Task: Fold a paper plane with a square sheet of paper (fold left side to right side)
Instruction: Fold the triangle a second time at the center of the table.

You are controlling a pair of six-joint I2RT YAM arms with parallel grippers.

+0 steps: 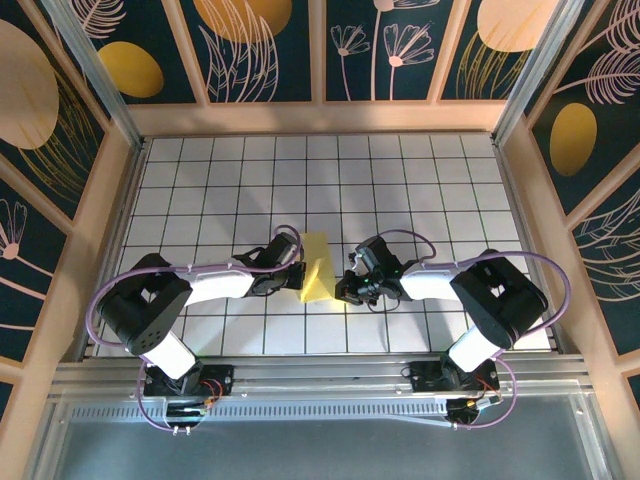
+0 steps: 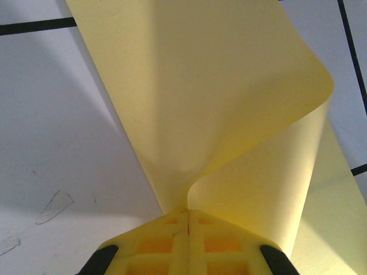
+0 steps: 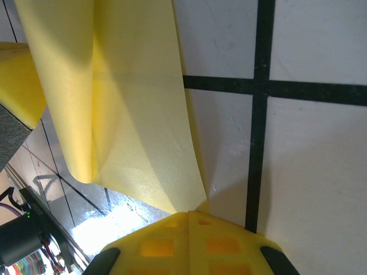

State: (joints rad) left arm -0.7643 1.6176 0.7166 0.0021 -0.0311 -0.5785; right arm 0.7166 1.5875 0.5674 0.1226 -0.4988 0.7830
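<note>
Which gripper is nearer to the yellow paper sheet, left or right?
Neither, both touch it. The left gripper is shut on the sheet at its left edge; the right gripper is shut at its right near corner.

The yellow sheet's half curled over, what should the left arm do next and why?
Probably ease the left gripper rightward and down. It is shut on an edge of the square sheet of paper, which arches up uncreased, while the right gripper seems to pinch the opposite edge.

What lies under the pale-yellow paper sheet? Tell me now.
White tabletop with black grid lines runs under the pale-yellow square paper sheet and shows around its edges. Whatever lies directly beneath is hidden by the sheet itself.
</note>
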